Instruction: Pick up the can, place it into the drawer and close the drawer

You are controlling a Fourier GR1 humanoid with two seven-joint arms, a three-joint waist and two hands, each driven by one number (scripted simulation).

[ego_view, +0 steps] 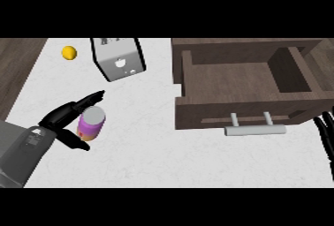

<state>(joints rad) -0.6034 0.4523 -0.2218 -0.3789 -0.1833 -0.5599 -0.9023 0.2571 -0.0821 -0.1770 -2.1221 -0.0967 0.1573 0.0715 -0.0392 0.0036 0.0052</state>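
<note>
Barely begun: the can (91, 124) stands near the counter's (150, 150) left edge between the spread fingers and thumb of the left robot hand (62, 117), seemingly not yet gripped, the open drawer (228, 81) toward the right edge holds nothing, and the right robot hand (324, 132) rests spread beside it.

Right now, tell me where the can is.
In the head view the can is at the left of the white counter, right beside the left hand, below the toaster and left of the open drawer.
</note>
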